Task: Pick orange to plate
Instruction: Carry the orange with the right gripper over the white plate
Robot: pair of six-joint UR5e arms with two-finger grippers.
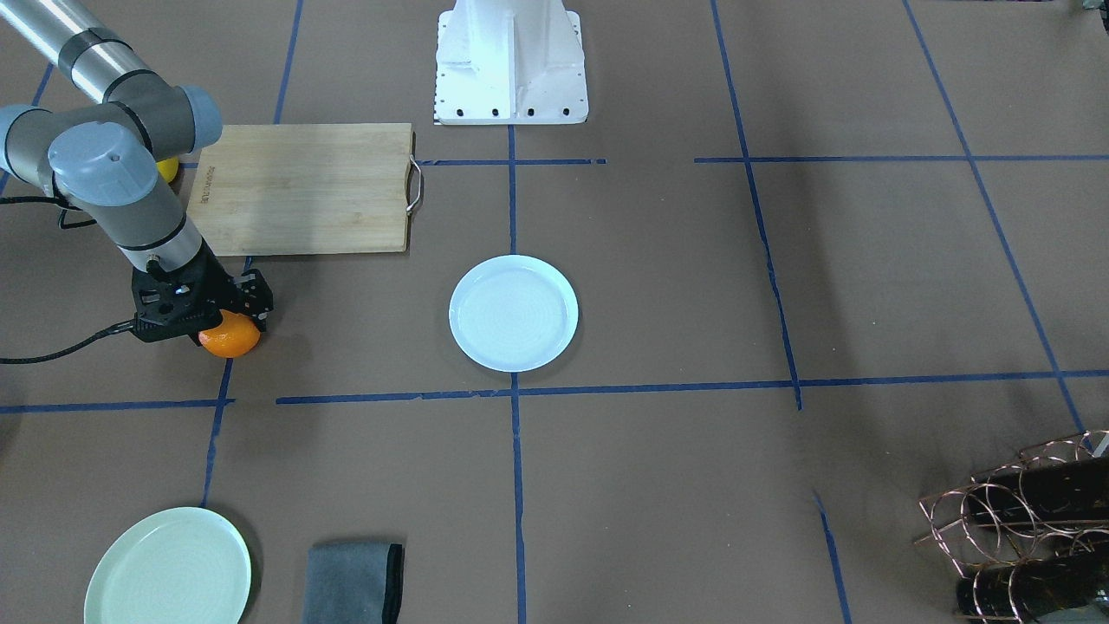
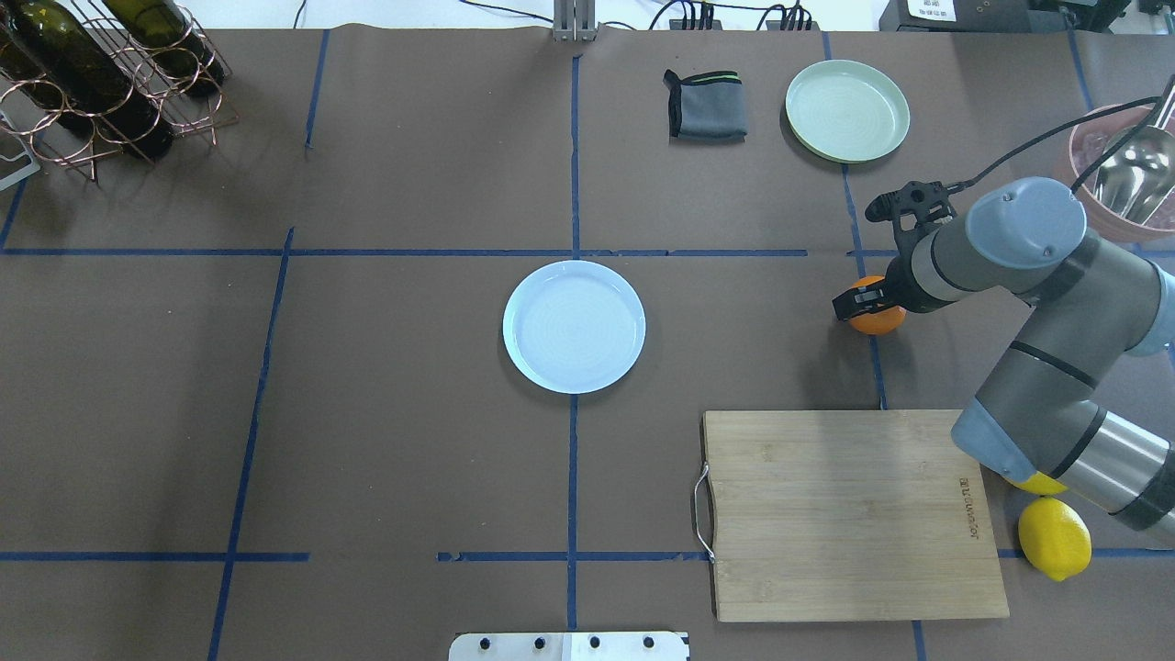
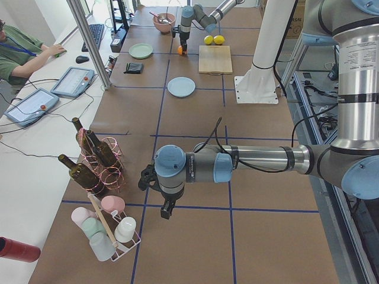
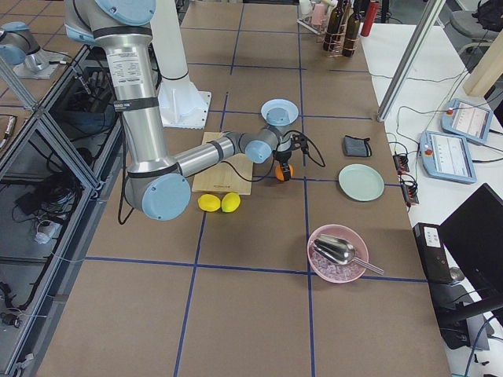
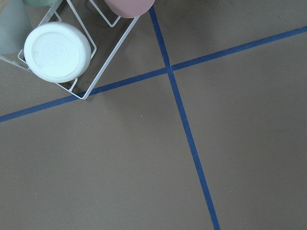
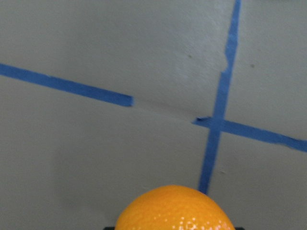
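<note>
The orange (image 2: 879,318) sits low on a blue tape line at the right of the table, level with the tabletop as far as I can see. My right gripper (image 2: 874,308) straddles it from above, and a black finger (image 2: 849,301) touches its left side, so it is shut on the fruit. In the right wrist view the orange (image 6: 175,210) fills the bottom centre. The white plate (image 2: 574,326) lies bare at the table's middle, well to the left of the orange. My left gripper (image 3: 165,212) hangs far off near a cup rack, and I cannot tell its state.
A bamboo cutting board (image 2: 849,514) lies near the right arm's base, with two lemons (image 2: 1056,537) beside it. A mint-green plate (image 2: 846,110) and a grey cloth (image 2: 705,104) are right of the middle, and a pink bowl (image 2: 1124,174) is at the far right. A wine rack (image 2: 101,83) stands far left.
</note>
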